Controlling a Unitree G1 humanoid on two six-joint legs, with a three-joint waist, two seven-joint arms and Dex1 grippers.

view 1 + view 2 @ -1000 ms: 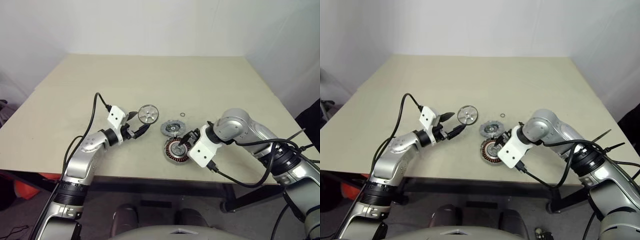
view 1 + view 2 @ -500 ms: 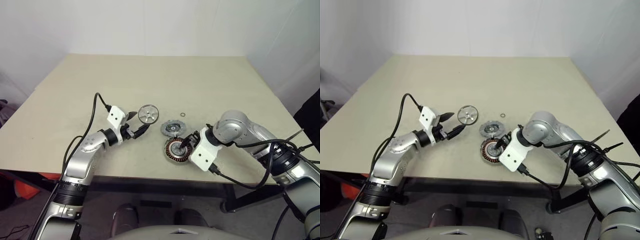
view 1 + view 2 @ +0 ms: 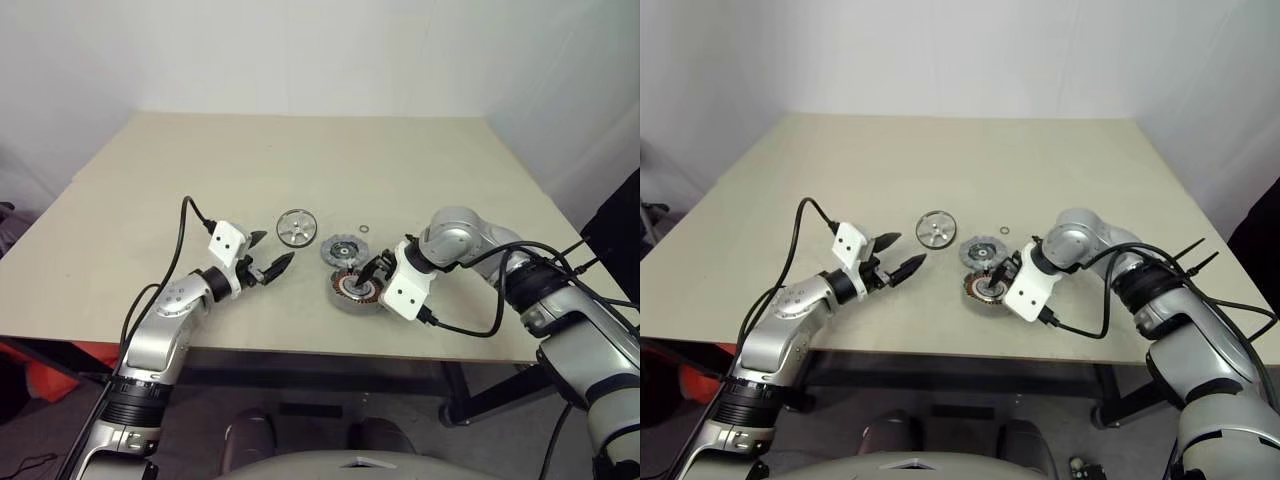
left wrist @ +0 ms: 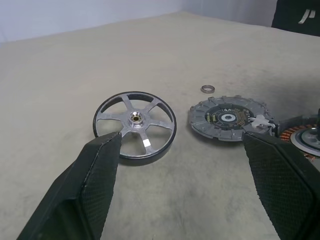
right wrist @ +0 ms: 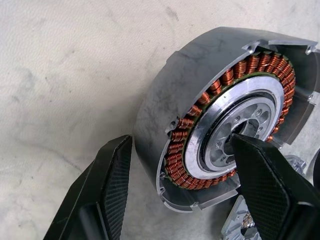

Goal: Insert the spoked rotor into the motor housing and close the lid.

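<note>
Right hand: open, straddling motor housing wall; may slip. Left hand: open, near spoked rotor.

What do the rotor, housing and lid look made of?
Spoked rotor: bright silver metal, probably aluminium, with shiny spokes, a darker rim and a brass-looking hub. Motor housing: dull grey metal, a matte scuffed wall; inside it, copper-coloured wire windings ring a bright machined centre. Lid: dull grey metal with a notched rim; its dark centre looks like a circuit board, though that is uncertain.
</note>
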